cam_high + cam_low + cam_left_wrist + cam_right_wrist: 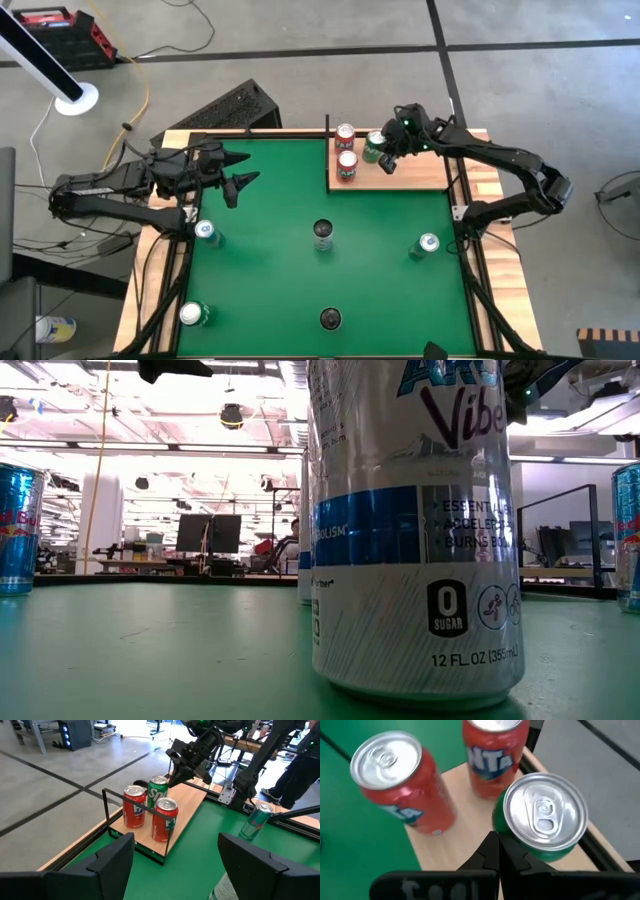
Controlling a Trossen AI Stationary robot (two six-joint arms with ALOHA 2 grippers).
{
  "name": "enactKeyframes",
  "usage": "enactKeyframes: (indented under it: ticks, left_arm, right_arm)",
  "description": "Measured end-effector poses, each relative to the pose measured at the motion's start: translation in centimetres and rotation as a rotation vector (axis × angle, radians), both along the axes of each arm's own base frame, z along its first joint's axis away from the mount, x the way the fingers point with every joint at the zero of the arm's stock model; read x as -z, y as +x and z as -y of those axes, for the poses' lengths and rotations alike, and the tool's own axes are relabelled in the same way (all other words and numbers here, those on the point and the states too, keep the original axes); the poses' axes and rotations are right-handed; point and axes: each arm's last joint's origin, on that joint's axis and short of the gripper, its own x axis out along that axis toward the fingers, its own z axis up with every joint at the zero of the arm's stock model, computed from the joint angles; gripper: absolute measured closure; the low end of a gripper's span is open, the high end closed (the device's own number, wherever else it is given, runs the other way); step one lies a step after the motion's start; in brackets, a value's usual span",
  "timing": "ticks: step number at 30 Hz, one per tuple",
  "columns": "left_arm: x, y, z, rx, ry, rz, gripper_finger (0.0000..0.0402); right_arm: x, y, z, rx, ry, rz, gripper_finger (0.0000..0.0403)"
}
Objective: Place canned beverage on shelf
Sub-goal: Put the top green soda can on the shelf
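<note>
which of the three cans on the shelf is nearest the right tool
The green can, the only green one on the shelf. It stands right beside the shut right tool, while the two red cans sit farther off, toward the shelf's left end.

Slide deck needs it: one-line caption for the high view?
Right gripper, shut, beside the green can on the shelf with two red cans.

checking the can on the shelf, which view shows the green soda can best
The right wrist view: the green soda can is close and large, silver top up, standing on the pale-wood shelf. The left wrist view shows it upright behind two red cans. The high view shows it small; the low view doesn't show it.
</note>
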Motion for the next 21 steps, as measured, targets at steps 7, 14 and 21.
enactKeyframes:
  ticks: [7, 14, 21]
  left_arm:
    - [0.0, 0.0, 0.0, 0.0, 0.0, 0.0, 0.0132]
    - [0.0, 0.0, 0.0, 0.0, 0.0, 0.0, 0.0132]
    - [0.01, 0.0, 0.01, 0.004, -0.001, 0.0, 0.0132]
  right_arm:
    - [-0.27, -0.43, 0.9, 0.037, -0.027, 0.028, 0.0385]
    - [-0.26, -0.52, 0.96, 0.022, -0.01, 0.04, 0.0385]
    - [-0.04, -0.08, 0.11, -0.037, 0.011, 0.017, 0.0385]
